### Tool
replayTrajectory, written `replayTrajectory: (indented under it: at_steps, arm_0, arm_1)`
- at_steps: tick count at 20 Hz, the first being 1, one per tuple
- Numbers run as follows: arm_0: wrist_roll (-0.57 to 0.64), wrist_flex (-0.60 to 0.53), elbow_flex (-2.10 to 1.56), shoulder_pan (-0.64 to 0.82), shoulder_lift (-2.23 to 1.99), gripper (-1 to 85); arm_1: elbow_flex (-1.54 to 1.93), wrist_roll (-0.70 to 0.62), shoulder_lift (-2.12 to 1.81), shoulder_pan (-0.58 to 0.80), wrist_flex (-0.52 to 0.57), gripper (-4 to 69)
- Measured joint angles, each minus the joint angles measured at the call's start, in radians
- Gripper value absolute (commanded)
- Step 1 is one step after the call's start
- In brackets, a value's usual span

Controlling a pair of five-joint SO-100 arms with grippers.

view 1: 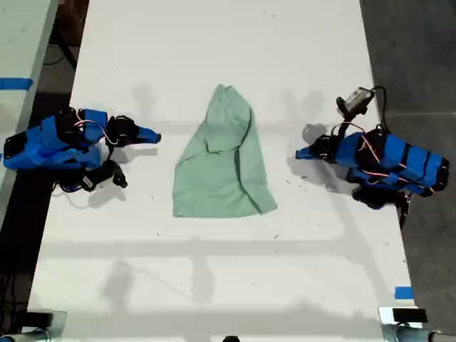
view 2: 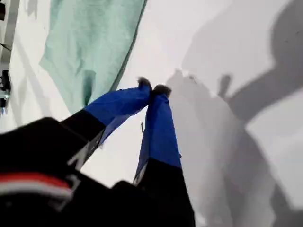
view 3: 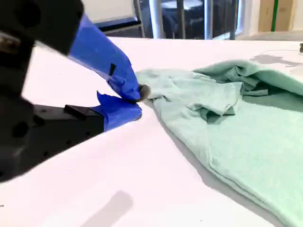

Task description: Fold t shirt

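The pale mint-green t shirt (view 1: 224,164) lies wrinkled and partly folded in on itself in the middle of the white table (view 1: 214,271), narrow end toward the exterior view's top. My first gripper (view 1: 299,153) belongs to the blue arm at the exterior view's right. It is shut and empty (view 2: 152,87), a short way from the t shirt's (view 2: 90,42) edge. My second gripper (view 1: 155,135) is on the blue arm at the exterior view's left. It is also shut and holds nothing (view 3: 138,101), and the t shirt (view 3: 236,127) lies just beyond its tips.
Blue tape marks (view 1: 403,292) sit near the table's edge at the exterior view's lower right. Small clamped devices (view 1: 402,315) stand at the near corners. Dark floor (view 1: 420,57) lies beyond the table at the exterior view's right, and another pale table (view 1: 21,43) at its left.
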State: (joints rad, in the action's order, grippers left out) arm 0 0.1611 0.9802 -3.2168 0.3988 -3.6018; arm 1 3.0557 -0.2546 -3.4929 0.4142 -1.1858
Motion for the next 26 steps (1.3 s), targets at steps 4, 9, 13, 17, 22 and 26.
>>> replayTrajectory:
  at_steps: [4,9,13,17,22,26]
  arm_0:
    - [-0.087,-0.041,0.301,-0.267,0.367,-0.1]
    - [-0.034,0.107,0.284,-0.229,0.321,-0.1]
    - [-0.048,0.106,0.479,-0.255,0.212,9.1]
    - [-0.219,0.144,0.893,-0.390,1.039,17.1]
    - [-0.383,0.140,1.170,-0.489,1.724,17.5]
    - [-0.407,0.100,1.220,-0.486,1.908,15.7]
  arm_1:
    - [0.000,0.094,-0.002,-0.115,-0.112,2.0]
    - [0.000,0.097,-0.002,-0.130,-0.117,2.0]
    - [0.000,0.097,-0.002,-0.130,-0.117,2.0]
    - [0.000,0.097,-0.002,-0.130,-0.117,2.0]
    - [0.000,0.097,-0.002,-0.130,-0.117,2.0]
    - [0.000,0.097,-0.002,-0.130,-0.117,2.0]
